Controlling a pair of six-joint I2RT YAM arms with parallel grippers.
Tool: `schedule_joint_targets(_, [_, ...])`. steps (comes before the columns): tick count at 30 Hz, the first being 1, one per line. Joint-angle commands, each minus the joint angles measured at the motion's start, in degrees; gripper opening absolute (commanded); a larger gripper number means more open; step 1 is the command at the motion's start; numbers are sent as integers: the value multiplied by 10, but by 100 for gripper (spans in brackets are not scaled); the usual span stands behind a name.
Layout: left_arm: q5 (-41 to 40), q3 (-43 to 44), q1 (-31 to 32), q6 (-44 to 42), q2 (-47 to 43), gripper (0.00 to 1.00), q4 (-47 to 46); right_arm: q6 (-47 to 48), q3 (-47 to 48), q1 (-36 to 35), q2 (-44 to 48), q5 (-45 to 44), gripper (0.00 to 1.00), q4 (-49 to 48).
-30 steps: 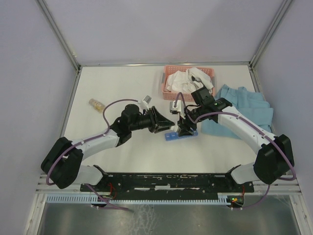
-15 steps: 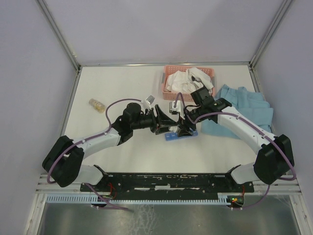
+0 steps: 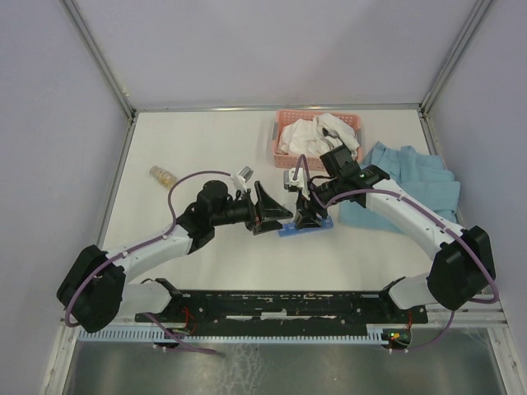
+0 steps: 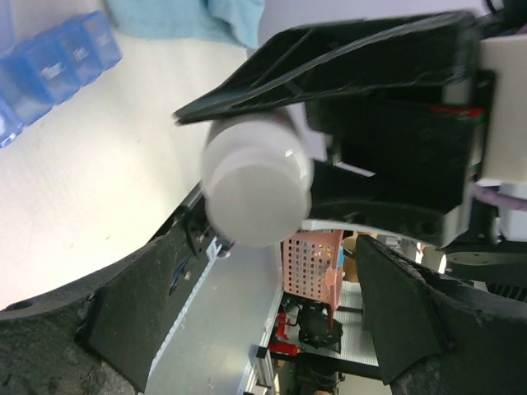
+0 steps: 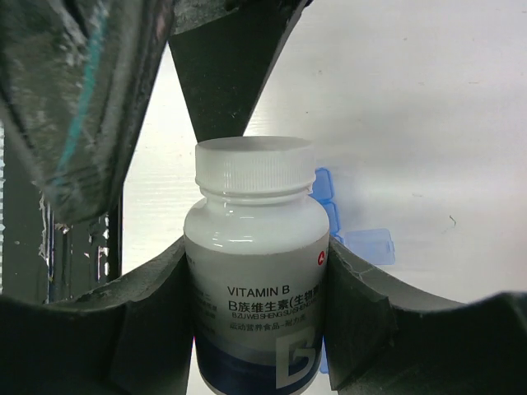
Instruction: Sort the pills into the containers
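A white vitamin B bottle point(image 5: 255, 271), cap on, is held on its side in the air between the fingers of my right gripper point(image 5: 257, 304), which is shut on its body. The same bottle's cap point(image 4: 257, 189) faces the left wrist camera. My left gripper point(image 4: 263, 329) is open, its fingers point(image 4: 123, 329) spread wide just short of the cap and touching nothing. The blue containers strip point(image 3: 306, 227) lies on the table under and behind the bottle; one of its lids point(image 5: 367, 245) is flipped open. In the left wrist view the containers strip point(image 4: 49, 62) is at the top left. No loose pills show.
A pink basket point(image 3: 278, 136) of white cloth stands at the back. A light blue cloth point(image 3: 412, 185) lies behind and partly under my right arm. A small clear bottle point(image 3: 162, 175) with tan contents lies at the far left.
My left gripper has gone from shut at the bottle's cap to wide open and has drawn back a little to the left. The right gripper and the bottle have stayed put.
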State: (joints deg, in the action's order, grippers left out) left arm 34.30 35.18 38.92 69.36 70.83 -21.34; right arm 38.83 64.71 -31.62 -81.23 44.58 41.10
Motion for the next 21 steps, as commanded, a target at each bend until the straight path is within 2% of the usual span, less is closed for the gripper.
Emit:
schedule_joint_targets(1, [6,-34,-4,-44,-30,95,-3,0,13,0,14,29,1,-18])
schedule_joint_targets(4, [12,-51,-5,-74,-55,97,-8,0,14,1,14,31,1,-17])
schedule_joint_targets(7, [11,-90,-5,-149,-92,100,-44,3,15,2,14,35,1,-14])
schedule_joint_targets(10, [-34,-161,-6,-221,-145,100,-149,7,15,3,15,40,1,-11])
schedule_joint_targets(16, [-157,-277,-4,-440,-238,99,-395,19,16,3,14,50,1,-2])
schedule_joint_targets(19, [-138,-321,-4,-564,-239,99,-524,36,14,4,18,63,1,8])
schedule_joint_targets(21, [-91,-322,-4,-640,-226,99,-554,52,10,4,21,70,1,12])
